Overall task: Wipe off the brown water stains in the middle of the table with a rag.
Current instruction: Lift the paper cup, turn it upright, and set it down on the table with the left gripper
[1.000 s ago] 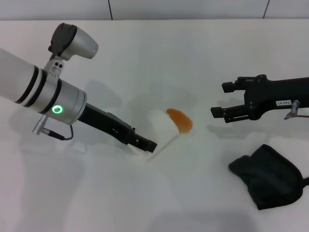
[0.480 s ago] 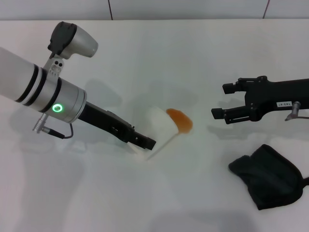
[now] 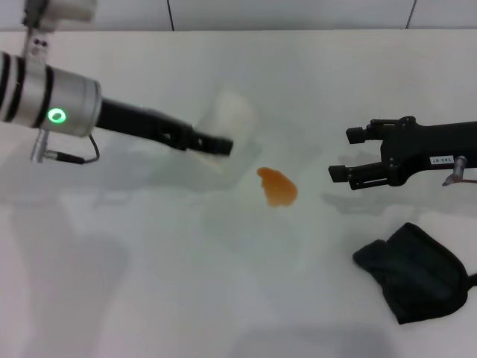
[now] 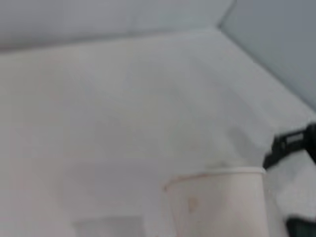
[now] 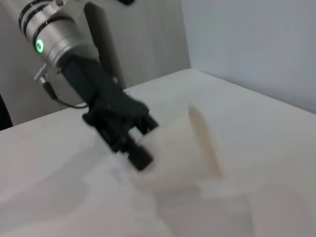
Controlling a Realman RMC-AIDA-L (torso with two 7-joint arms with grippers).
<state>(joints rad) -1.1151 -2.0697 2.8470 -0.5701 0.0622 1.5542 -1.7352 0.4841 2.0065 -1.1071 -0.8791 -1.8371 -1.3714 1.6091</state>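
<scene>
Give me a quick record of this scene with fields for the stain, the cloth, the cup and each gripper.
stain: orange-brown liquid blotch on the white smooth tabletop, not yet wiped
cloth: black crumpled rag, lying untouched on the tabletop's right side
cup: white paper cup, tilted, held off the stain
left gripper: shut on the cup, behind and left of the stain
right gripper: open, empty, right of the stain, beyond the rag

Head camera looks steeply down on the white worktop [image 3: 149,298], both arms entering from the frame's sides. The left wrist camera sits close behind the white cup [image 4: 217,202], facing across the worktop. The right wrist camera views that same cup [image 5: 177,150] from lower, opposite.
</scene>
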